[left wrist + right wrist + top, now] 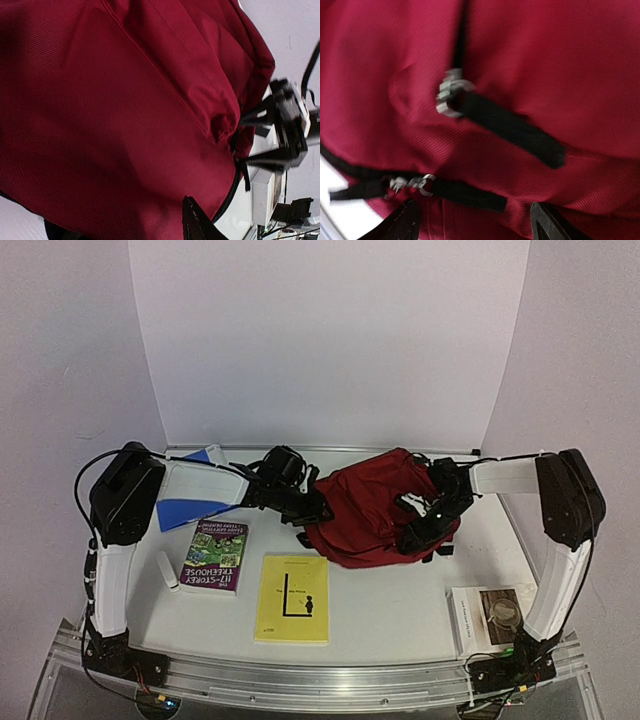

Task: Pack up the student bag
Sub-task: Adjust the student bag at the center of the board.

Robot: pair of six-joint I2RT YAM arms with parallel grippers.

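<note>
Flanking the large dark red soft fabric backpack (365, 505) at mid-frame, long axis left-to-right, seemingly equally near either end: right gripper (425, 515) jaws apart before black zipper pull tabs (510, 127), left gripper (318, 508) against fabric, jaws part open.

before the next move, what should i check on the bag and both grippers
1. Bag lies between left gripper and right gripper: ok.
2. Bag open for packing: not ok, no opening shows.
3. Zipper pull ahead of right gripper: ok, jaws wide, nothing gripped.
4. Fabric held by left gripper: cannot tell.
5. Yellow book and purple book lying free on table: ok.
</note>
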